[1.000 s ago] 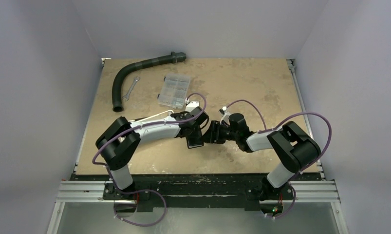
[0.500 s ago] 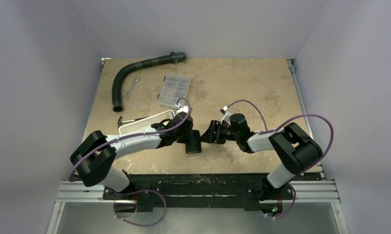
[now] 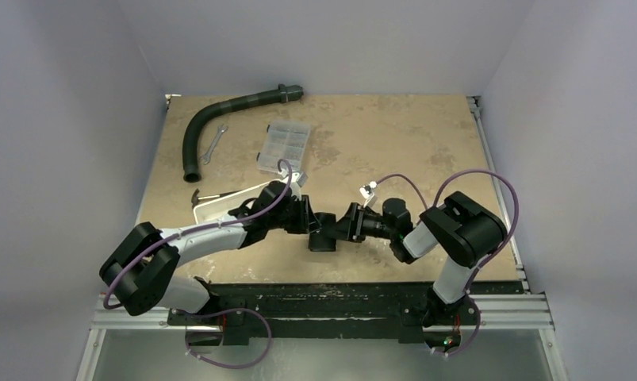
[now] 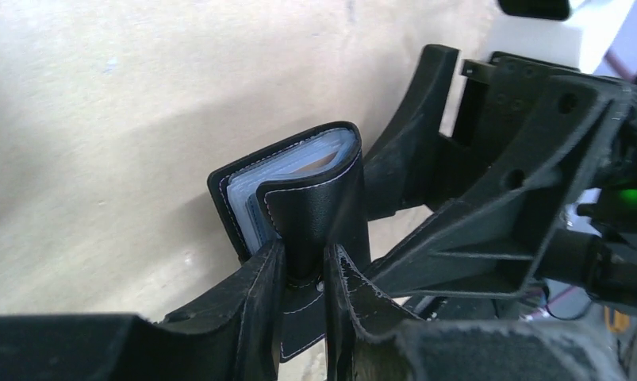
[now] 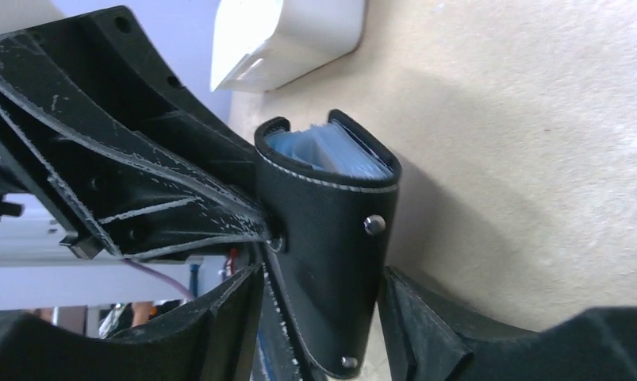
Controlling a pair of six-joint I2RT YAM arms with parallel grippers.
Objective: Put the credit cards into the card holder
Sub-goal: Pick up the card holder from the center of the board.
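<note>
The black card holder (image 3: 324, 240) hangs just above the table between the two arms, half folded. My left gripper (image 3: 313, 225) is shut on one of its flaps; the left wrist view shows the flap pinched between the left gripper (image 4: 305, 258) fingers, with the card holder (image 4: 315, 198) curling above them. My right gripper (image 3: 343, 228) faces it from the right. In the right wrist view the card holder (image 5: 331, 214) stands between the right gripper (image 5: 321, 274) fingers, with a thin gap on one side. Bluish-grey leaves (image 5: 331, 151) show inside; credit cards cannot be told from sleeves.
A white tray (image 3: 220, 202) lies partly under the left arm, and the white tray (image 5: 291, 36) also shows in the right wrist view. A clear compartment box (image 3: 283, 148), a wrench (image 3: 212, 144) and a black hose (image 3: 220, 119) lie at the back left.
The left arm has raised and turned its gripper a little, and its jaws closed tighter on the flap. The right arm has moved only a little. The holder has shifted slightly toward the near edge.
</note>
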